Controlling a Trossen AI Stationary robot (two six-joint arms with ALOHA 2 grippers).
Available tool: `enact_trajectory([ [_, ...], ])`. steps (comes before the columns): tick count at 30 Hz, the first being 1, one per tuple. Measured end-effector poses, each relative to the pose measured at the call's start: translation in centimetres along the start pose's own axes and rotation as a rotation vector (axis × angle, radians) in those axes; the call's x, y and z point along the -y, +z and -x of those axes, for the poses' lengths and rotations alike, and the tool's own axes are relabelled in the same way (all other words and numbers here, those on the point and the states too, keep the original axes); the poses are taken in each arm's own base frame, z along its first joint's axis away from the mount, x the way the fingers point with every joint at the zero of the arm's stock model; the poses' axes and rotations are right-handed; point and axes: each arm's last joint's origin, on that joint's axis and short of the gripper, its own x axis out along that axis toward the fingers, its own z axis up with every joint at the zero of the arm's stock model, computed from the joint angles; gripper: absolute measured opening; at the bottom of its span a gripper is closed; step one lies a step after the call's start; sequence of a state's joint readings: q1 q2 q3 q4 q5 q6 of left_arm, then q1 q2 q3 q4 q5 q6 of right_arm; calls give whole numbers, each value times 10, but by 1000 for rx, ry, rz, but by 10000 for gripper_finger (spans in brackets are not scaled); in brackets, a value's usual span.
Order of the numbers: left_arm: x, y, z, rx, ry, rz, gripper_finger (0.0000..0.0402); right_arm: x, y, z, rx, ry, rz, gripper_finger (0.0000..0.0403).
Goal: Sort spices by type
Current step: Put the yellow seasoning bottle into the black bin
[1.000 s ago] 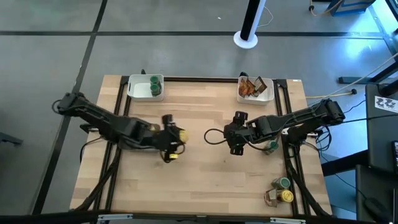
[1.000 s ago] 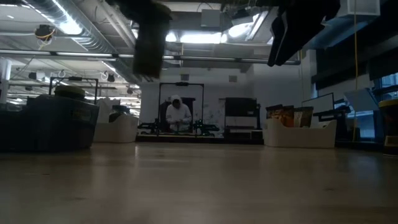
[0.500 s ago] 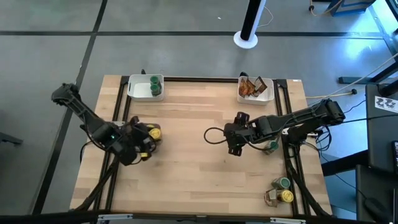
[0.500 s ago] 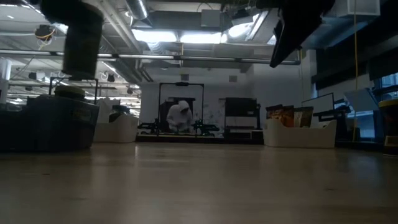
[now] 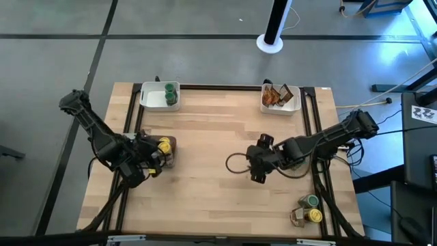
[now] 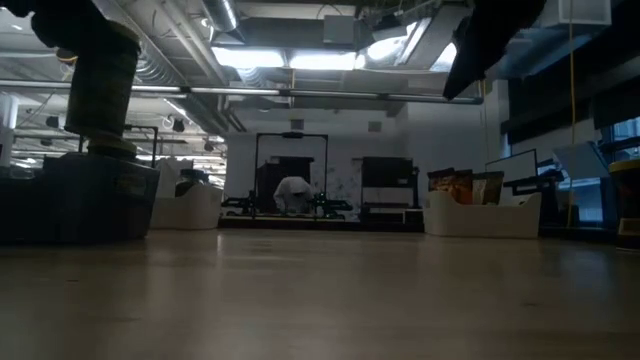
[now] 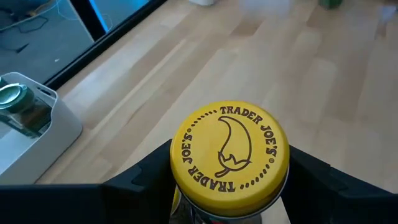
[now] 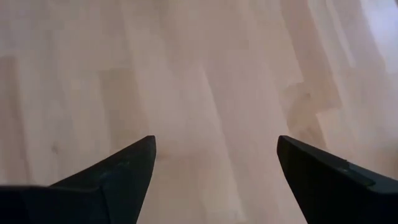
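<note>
Left gripper (image 7: 227, 186) clamped on a yellow-lidded jar (image 7: 229, 157) (right gripper (image 8: 214, 165) apart, empty, mid-table): it should lower level over its destination before the fingers part.

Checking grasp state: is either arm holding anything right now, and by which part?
The left gripper holds a yellow-lidded spice jar by its body, jaws on opposite sides just below the lid. The right gripper is open and holds nothing.

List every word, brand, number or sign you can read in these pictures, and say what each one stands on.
"TRADER JOE'S", printed in a ring around a chilli drawing: on the round yellow lid of the small spice jar held in the left gripper.
Print on the brown-orange packets in the white rectangular tray: too small to read.
</note>
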State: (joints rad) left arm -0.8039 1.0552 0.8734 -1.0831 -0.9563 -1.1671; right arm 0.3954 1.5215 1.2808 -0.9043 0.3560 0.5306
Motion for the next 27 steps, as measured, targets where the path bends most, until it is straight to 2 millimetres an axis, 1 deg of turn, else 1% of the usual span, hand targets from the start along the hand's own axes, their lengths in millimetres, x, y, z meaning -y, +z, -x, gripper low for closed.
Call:
enact_trajectory([
  [3,1,-2,2,22,0,10,213,-11,-2,4,31,35,27,335],
  [8,6,-10,-1,7,45,-6,214,-21,-7,8,62,41,54,335],
  [12,10,-15,-6,-6,84,-27,214,-24,-9,10,81,23,67,335],
  [20,18,-22,-10,-8,104,-47,214,-25,-8,10,92,30,59,335],
  [23,15,-32,-16,-5,124,-13,214,-25,-7,10,94,31,58,335],
  [27,5,-55,-26,-3,155,54,214,-25,-7,10,94,31,58,335],
])
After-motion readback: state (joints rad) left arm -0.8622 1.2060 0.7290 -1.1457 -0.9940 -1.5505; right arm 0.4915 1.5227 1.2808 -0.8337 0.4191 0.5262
